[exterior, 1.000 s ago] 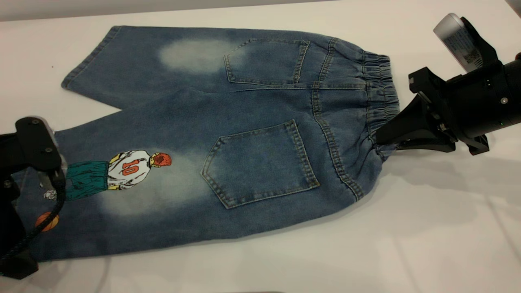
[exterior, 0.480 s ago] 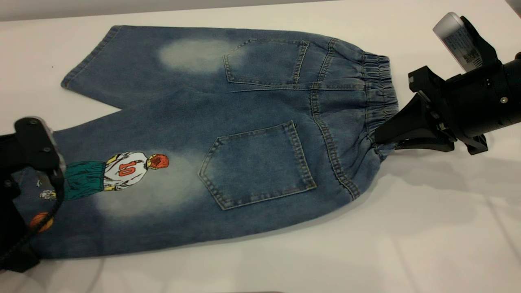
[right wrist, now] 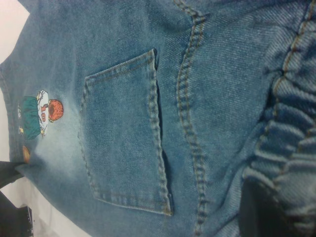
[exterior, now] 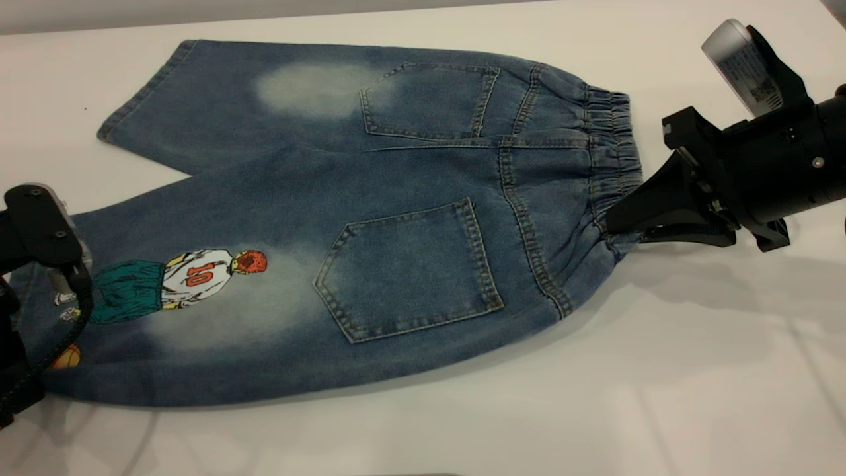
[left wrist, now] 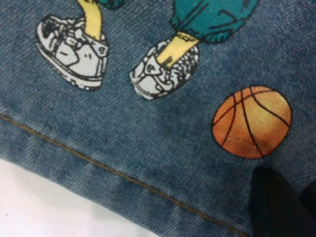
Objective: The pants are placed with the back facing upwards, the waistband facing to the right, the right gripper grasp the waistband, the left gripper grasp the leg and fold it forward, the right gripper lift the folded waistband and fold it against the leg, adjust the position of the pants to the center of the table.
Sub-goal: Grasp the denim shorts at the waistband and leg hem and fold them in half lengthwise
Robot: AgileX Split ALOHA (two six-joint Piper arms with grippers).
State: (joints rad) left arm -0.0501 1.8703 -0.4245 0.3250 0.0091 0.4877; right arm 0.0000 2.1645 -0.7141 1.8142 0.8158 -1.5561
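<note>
A: Where are the pants (exterior: 344,225) now?

B: They lie flat on the table (exterior: 694,370), back side up. The waistband (exterior: 611,155) points to the right. The leg with the basketball player (exterior: 178,281) points to the left.

A: Why is the right gripper (exterior: 618,221) there?

B: It pinches the near corner of the waistband. Its two points are closed on the cloth, so I think it can pull that end over.

A: And the left gripper (exterior: 39,317)?

B: It sits over the hem of the near leg, by the orange ball (left wrist: 252,122). It is nearly closed. I think it wants that leg, so both ends fold together.

A: Has anything moved?

B: Yes. The near leg has slid a little to the left, and the left gripper with it. The right gripper has hardly moved.
</note>
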